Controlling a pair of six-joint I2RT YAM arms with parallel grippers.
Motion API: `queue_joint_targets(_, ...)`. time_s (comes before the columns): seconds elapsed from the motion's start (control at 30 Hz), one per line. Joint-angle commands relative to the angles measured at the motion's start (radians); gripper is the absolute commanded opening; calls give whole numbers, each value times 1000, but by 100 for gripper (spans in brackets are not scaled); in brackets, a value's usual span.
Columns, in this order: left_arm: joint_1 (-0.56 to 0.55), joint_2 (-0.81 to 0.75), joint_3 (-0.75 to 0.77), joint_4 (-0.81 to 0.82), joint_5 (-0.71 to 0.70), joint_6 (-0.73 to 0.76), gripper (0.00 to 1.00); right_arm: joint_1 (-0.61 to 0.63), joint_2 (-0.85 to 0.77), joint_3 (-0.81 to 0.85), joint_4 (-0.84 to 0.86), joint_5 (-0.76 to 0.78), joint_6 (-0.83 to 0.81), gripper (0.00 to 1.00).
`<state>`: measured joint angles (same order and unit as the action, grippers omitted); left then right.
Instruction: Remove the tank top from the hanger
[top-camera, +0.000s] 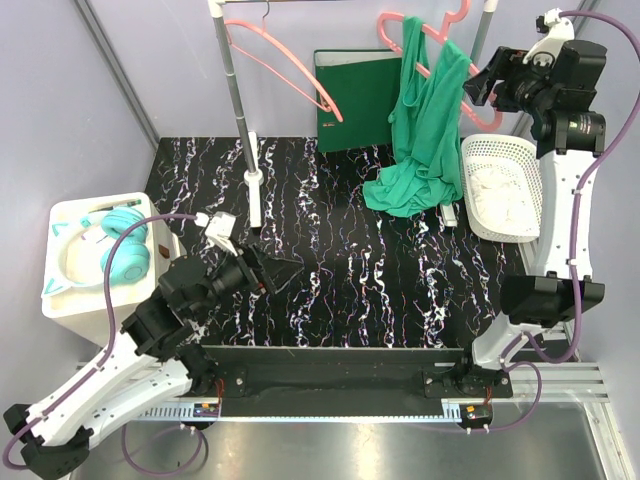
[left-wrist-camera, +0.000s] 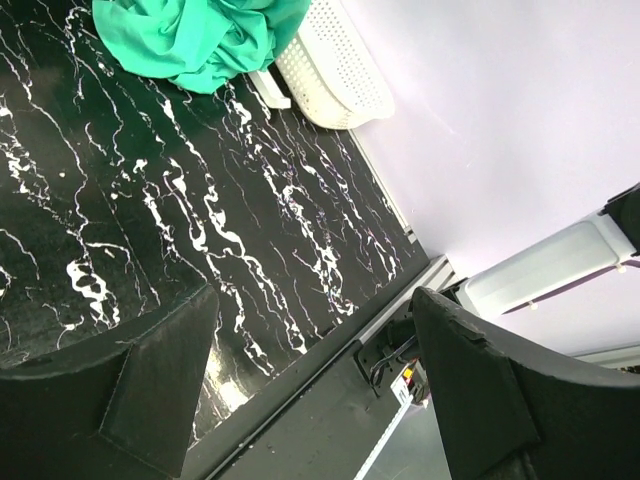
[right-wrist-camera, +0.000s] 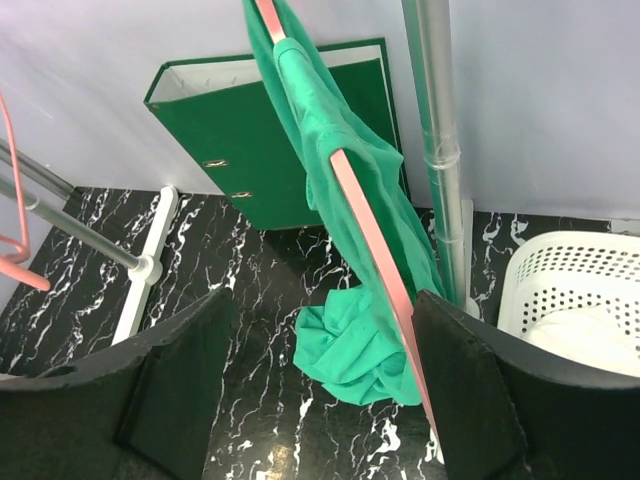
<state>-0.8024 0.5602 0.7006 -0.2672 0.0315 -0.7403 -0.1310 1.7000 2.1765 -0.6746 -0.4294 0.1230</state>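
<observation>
A green tank top (top-camera: 428, 130) hangs by its straps on a pink hanger (top-camera: 425, 35) at the back right, its lower part piled on the black marbled table (top-camera: 330, 270). In the right wrist view the tank top (right-wrist-camera: 345, 180) drapes over the pink hanger arm (right-wrist-camera: 375, 235), which runs down past the right finger. My right gripper (top-camera: 478, 88) is raised just right of the hanger, open and empty (right-wrist-camera: 320, 390). My left gripper (top-camera: 278, 272) is open and empty, raised over the table's middle. The tank top's pile shows in the left wrist view (left-wrist-camera: 190, 40).
A second, bare pink hanger (top-camera: 285, 60) hangs on the rack, whose poles stand at back left and back right. A green binder (top-camera: 355, 95) leans on the back wall. A white basket (top-camera: 505, 185) sits at the right, and a white box with teal headphones (top-camera: 115, 255) at the left.
</observation>
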Motion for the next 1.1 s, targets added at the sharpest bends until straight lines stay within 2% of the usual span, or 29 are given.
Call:
queue_joint_targets(0.0,-1,27,34,54,28,10,82,7,27,68,-14,-17,-59,78)
queue_joint_targets(0.3,-1,43,39,62,13,13,82,14,76,115,-36,15,-118,75)
queue_joint_targets(0.53,-1,49,45,59,2,15,82,18,119,154,-36,-15,-151,73)
queue_joint_targets(1.07,0,67,57,51,7,12,82,18,199,327,-56,12,-197,74)
